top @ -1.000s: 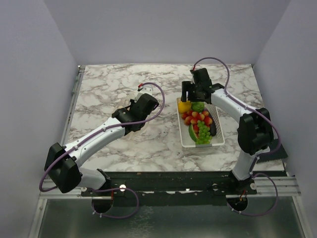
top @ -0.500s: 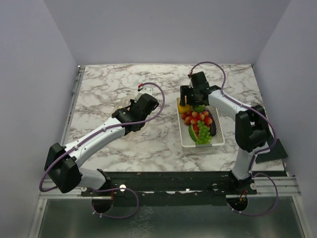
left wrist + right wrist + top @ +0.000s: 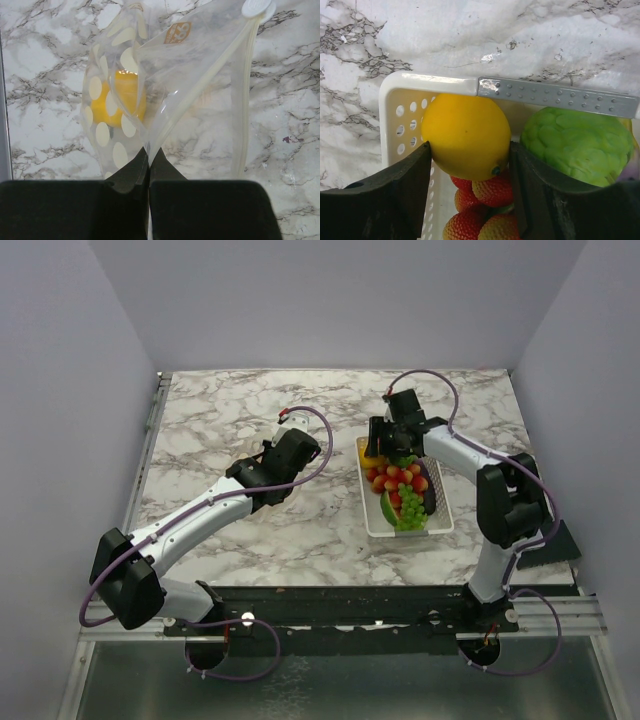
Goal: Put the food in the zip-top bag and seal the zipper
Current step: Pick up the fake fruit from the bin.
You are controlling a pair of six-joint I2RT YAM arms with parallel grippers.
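Pickup: your right tool (image 3: pixel 470 147) pinches the yellow fruit (image 3: pixel 465 127) in the basket (image 3: pixel 390 112); left tool (image 3: pixel 149 162) clamps the bag (image 3: pixel 200 75) edge. Next, lift it clear and carry it to the mouth.

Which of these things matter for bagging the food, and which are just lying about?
Job: zip-top bag pinched by left gripper, its zipper, orange piece already inside, yellow fruit in right gripper, strawberries, green piece, grapes, watermelon slice.
Just there: white basket holding the food; marble table.
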